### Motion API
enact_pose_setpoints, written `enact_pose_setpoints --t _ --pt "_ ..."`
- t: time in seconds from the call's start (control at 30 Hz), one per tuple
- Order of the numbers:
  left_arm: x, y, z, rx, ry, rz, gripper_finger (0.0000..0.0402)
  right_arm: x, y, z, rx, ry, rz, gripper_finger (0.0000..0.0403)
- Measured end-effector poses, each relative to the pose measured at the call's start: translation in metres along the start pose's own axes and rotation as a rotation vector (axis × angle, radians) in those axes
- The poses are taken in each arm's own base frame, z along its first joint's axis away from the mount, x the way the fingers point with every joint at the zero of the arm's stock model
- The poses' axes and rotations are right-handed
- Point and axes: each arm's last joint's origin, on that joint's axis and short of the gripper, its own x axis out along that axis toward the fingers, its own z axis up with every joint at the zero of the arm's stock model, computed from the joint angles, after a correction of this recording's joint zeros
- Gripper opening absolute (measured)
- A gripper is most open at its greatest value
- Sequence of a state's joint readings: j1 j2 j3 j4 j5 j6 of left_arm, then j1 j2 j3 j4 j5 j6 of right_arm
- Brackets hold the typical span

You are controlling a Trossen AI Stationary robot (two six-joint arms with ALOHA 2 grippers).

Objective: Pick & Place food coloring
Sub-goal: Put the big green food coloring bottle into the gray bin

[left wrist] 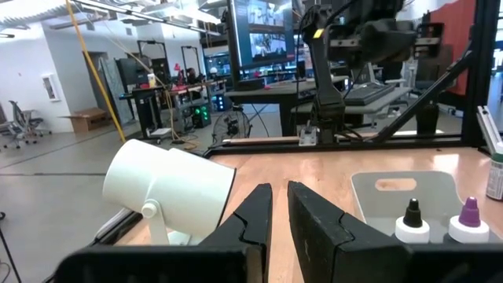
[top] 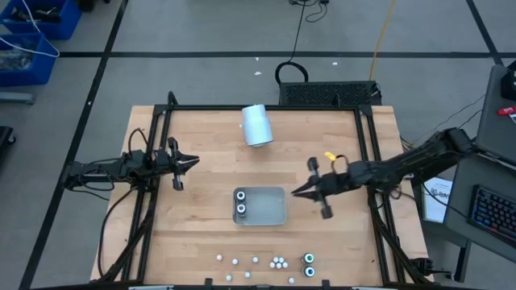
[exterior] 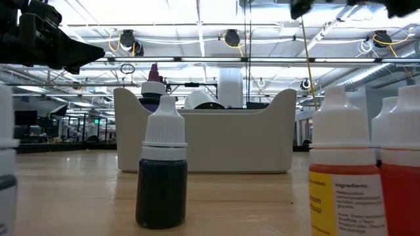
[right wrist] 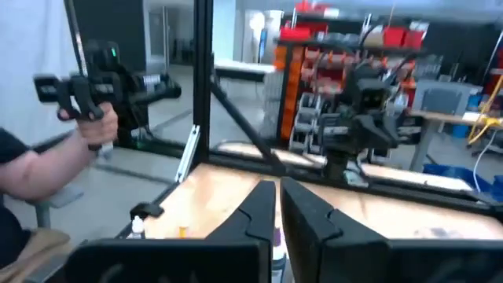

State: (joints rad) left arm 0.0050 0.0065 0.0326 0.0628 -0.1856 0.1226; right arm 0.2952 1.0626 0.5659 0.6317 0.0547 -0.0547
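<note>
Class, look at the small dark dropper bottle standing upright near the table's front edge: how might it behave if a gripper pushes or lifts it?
The dark bottle is tall over a narrow base, so a push high up would probably tip it. Its round body suggests it would then roll across the table. It looks small and likely light, and its smooth sides may slip between fingers.

Both arms were black and slender, each ending in 2 tapered dark fingers. The right gripper point(top: 305, 192) carried a small yellow tag near its wrist; the left gripper point(top: 192, 162) had none showing.
</note>
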Motion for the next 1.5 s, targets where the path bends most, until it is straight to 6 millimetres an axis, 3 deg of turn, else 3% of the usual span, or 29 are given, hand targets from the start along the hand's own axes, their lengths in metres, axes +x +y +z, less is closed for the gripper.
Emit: enact_pose_setpoints --t 0.33,0.5,0.8,1.07,1.5 --pt "0.0 0.0 -0.001 -0.022 0.009 -0.001 0.0051 -0.072 -0.013 -0.037 0.057 -0.192 -0.086 0.0001" --pt "0.0 0.0 -0.001 -0.05 0.013 -0.002 0.0051 -0.094 -0.02 -0.053 0.089 -0.188 -0.172 0.0" --pt "0.0 0.0 -0.001 -0.044 0.015 -0.002 0.0051 -0.111 -0.022 -0.055 0.096 -0.133 -0.192 0.0" --pt "0.0 0.0 -0.002 0.011 0.023 -0.004 0.0051 -0.114 -0.021 -0.069 0.086 -0.099 -0.193 0.0" --pt "0.0 0.0 -0.003 0.023 0.031 -0.005 0.0051 -0.116 -0.019 -0.066 0.041 -0.149 -0.141 0.0"
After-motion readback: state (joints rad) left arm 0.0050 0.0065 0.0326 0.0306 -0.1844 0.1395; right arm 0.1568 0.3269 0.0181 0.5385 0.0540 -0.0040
